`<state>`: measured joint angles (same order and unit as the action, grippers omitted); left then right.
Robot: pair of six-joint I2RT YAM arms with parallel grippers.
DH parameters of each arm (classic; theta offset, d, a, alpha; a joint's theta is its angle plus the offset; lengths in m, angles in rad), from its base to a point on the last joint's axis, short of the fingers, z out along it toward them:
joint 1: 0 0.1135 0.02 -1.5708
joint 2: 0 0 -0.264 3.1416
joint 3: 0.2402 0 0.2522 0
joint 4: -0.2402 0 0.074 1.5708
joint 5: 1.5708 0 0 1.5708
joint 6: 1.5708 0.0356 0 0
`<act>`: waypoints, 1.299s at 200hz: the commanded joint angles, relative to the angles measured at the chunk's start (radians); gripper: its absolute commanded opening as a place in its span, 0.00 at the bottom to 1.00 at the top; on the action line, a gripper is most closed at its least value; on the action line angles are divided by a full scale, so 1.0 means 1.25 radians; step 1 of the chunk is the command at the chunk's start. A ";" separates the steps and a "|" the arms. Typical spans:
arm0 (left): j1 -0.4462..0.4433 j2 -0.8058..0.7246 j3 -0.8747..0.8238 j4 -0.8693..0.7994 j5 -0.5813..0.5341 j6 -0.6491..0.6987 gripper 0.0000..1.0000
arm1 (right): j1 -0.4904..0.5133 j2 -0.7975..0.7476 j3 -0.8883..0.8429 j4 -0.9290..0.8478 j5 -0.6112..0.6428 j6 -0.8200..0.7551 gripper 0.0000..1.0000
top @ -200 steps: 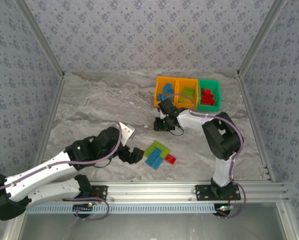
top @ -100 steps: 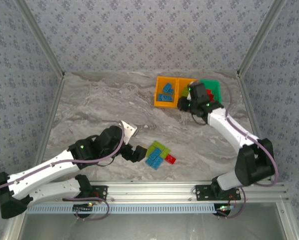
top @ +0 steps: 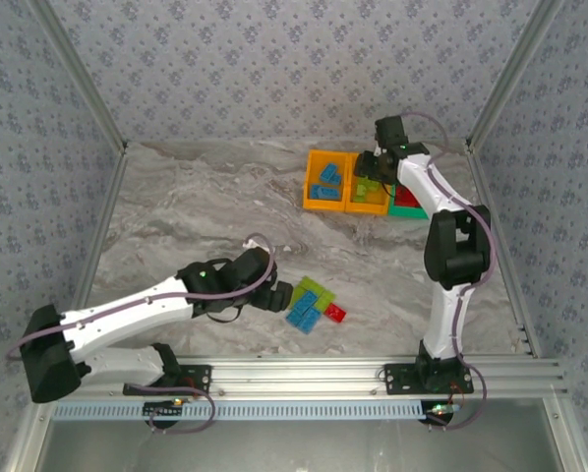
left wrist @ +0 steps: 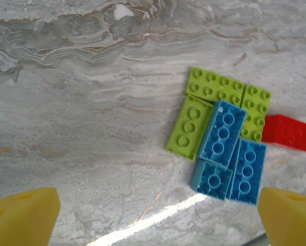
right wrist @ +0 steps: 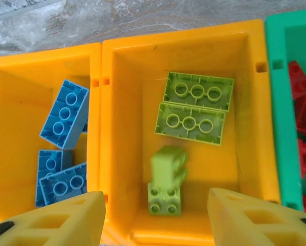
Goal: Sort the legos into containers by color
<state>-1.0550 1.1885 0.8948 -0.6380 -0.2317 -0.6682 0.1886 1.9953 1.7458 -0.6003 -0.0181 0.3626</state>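
Observation:
A loose cluster of legos (top: 312,303) lies on the marble table: three lime (left wrist: 190,126), three blue (left wrist: 223,133) and one red (left wrist: 286,132). My left gripper (top: 277,295) hovers just left of them, open and empty, its yellow fingertips (left wrist: 22,215) far apart. My right gripper (right wrist: 153,220) is open above the middle orange bin (right wrist: 117,128). There a blurred lime brick (right wrist: 168,163) drops onto another lime brick (right wrist: 164,199), with two lime plates (right wrist: 191,122) behind. The left orange bin (right wrist: 9,128) holds blue bricks (right wrist: 65,114). The green bin (right wrist: 281,102) holds red ones (right wrist: 299,79).
The three bins (top: 368,187) stand in a row at the back right of the table, by the patterned wall. An aluminium rail (top: 304,376) runs along the near edge. Open marble stretches across the left and centre.
The right arm swung from the table up over the bins, and its lime brick has left the jaws and is falling. The left gripper sank a little beside the pile.

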 commanded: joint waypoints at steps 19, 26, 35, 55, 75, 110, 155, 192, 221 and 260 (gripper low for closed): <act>-0.001 0.113 0.069 -0.022 -0.042 -0.084 0.95 | -0.011 -0.270 -0.140 -0.080 -0.132 -0.012 0.64; -0.002 0.133 0.073 -0.010 -0.032 -0.081 0.93 | -0.008 -0.338 -0.192 -0.088 -0.182 -0.012 0.66; -0.002 0.157 0.074 0.007 -0.025 -0.078 0.92 | 0.002 -0.421 -0.261 -0.092 -0.224 0.001 0.68; 0.004 0.208 0.077 0.049 -0.018 -0.078 0.84 | 0.057 -0.610 -0.413 -0.111 -0.262 0.029 0.74; 0.017 0.259 0.091 0.084 -0.005 -0.075 0.79 | 0.153 -0.769 -0.526 -0.164 -0.212 0.069 0.79; 0.037 0.339 0.102 0.132 0.035 -0.064 0.61 | 0.251 -0.907 -0.606 -0.275 -0.177 0.135 0.80; 0.054 0.409 0.081 0.211 0.106 -0.077 0.49 | 0.259 -0.926 -0.623 -0.255 -0.155 0.166 0.80; 0.085 0.427 0.038 0.229 0.093 -0.097 0.45 | 0.266 -0.877 -0.594 -0.245 -0.160 0.154 0.80; 0.136 0.386 -0.020 0.217 0.019 -0.107 0.42 | 0.280 -0.870 -0.599 -0.235 -0.155 0.160 0.80; 0.152 0.315 -0.026 0.221 -0.020 -0.073 0.43 | 0.308 -0.867 -0.610 -0.219 -0.127 0.180 0.79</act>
<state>-0.8692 1.6371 0.8841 -0.3321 -0.2169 -0.7868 0.5465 0.9146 0.9703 -0.8948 -0.2142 0.5556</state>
